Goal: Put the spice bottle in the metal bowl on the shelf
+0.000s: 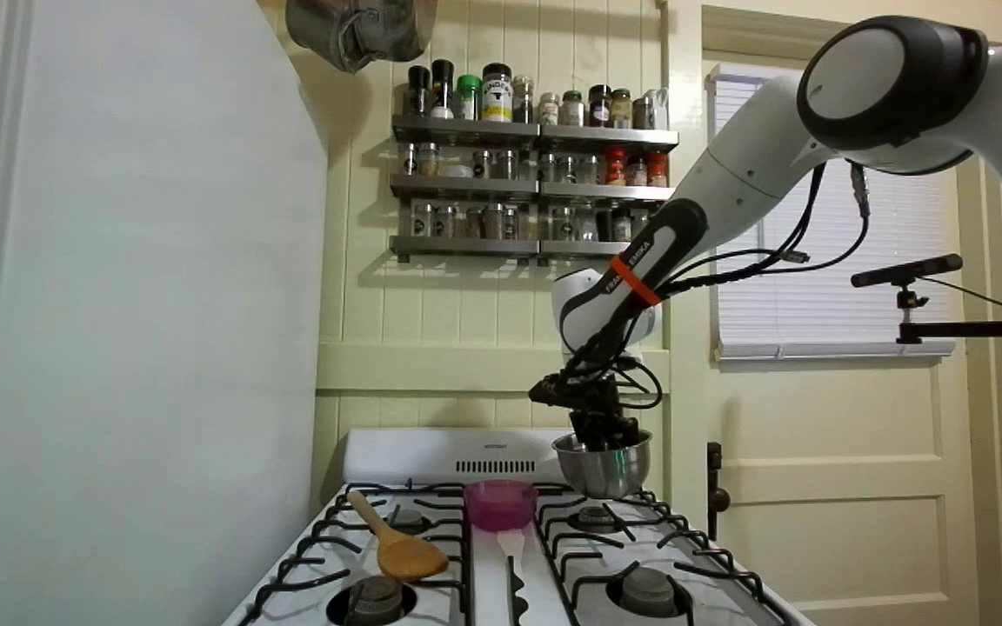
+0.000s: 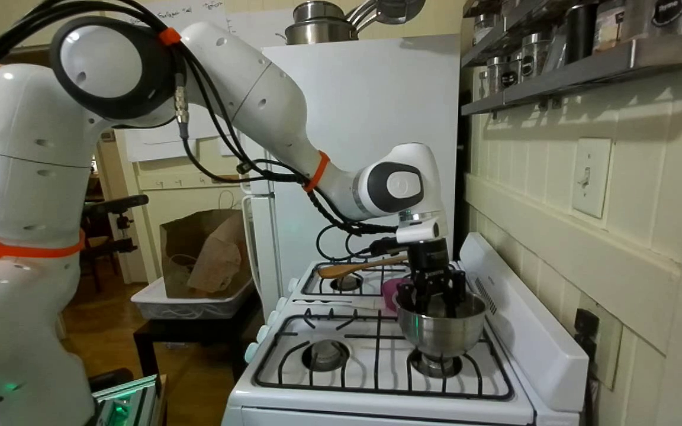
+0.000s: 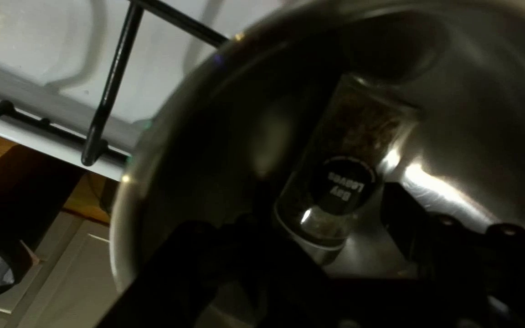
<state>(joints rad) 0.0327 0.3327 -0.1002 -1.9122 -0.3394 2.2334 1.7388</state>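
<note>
Gripper: in both exterior views my gripper (image 2: 436, 306) points down, its lower end inside the metal bowl (image 2: 441, 336). Seen from the wrist, my dark fingers (image 3: 404, 216) stand parted astride the spice bottle (image 3: 342, 168), one at 4 o'clock from it, one between 7 and 8 o'clock. Bowl metal shows between the 4 o'clock finger and the bottle's lower part, so I record the jaws as spread, not clamped. Whether a fingertip brushes the bottle I cannot tell.

Bottle: in the bowl, on its side and slanted, long axis running 1 o'clock to 7 o'clock in the wrist view, grey end toward 7. Clear walls, brownish contents, round black label reading "Bay Leaves", upside down to me. From outside, the bowl wall and my gripper hide it.

Bowl: above a back burner (image 2: 436, 368) of the white stove (image 2: 542, 349), rim about level. Contact with the grate (image 2: 378, 349) too unclear to log.

Shelf: in an exterior view the shelf (image 1: 466, 130) hangs on the wall well above the bowl, between 11 and 12 o'clock from it, its tiers lined with spice jars (image 1: 497, 94).

Nearby, clock centred on the bowl: pink cup (image 1: 501, 509) between 8 and 9 o'clock; wooden spoon (image 1: 414, 558) at 8 o'clock, farther out, handle toward 10 or 11.
</note>
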